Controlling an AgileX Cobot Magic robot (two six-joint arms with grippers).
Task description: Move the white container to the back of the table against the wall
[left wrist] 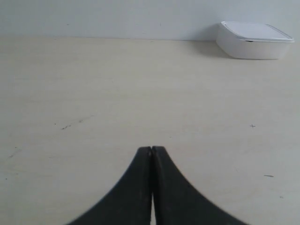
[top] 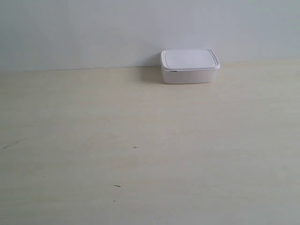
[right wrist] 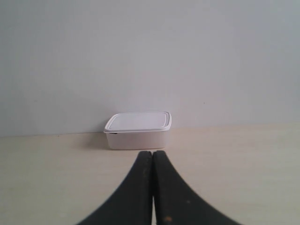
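Observation:
The white container stands lidded at the back of the table, its rear edge at the wall. No arm shows in the exterior view. In the left wrist view the white container sits far off by the wall, and my left gripper is shut with nothing in it, low over bare table. In the right wrist view the white container lies straight ahead of my right gripper, which is shut and empty, with a stretch of table between them.
A few tiny dark specks mark the table surface. The wall runs the whole width behind the table.

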